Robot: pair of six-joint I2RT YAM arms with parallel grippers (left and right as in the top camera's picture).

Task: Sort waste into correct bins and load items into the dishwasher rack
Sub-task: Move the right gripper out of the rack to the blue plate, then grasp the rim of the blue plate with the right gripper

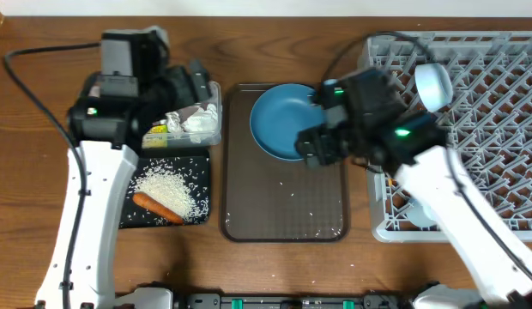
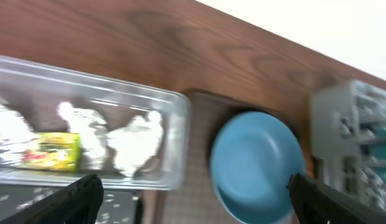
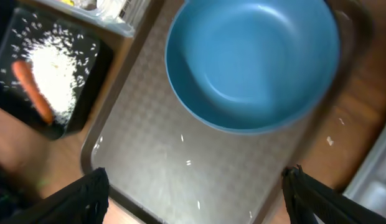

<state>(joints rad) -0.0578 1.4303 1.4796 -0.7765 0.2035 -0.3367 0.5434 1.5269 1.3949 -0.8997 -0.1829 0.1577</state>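
Taking the brown serving tray as the centre of our dial in the overhead view, the blue plate lies on the tray's 12 o'clock end, upright and empty, with a few loose grains scattered on the bare tray surface toward 6 o'clock. At 10 o'clock stands the clear tub, holding white crumpled napkins and the yellow-green and silver wrapper. Touching the tub's 6 o'clock side is the black tray, which carries a heap of rice and, at the heap's 7 o'clock edge, the carrot. At 3 o'clock the grey dishwasher rack fills the table's side, with a pale cup set among its pegs near the 11 o'clock corner. The right gripper sits at the plate's 4 o'clock rim as seen from overhead; in its wrist view we see its two fingers spread wide with nothing between them but tray, and the plate just ahead at 12 o'clock, not gripped. The left gripper hangs over the clear tub, its fingers likewise held far apart and empty, with the tub at 9 o'clock and the plate at 4 o'clock in its wrist view. Neither gripper touches anything below it.
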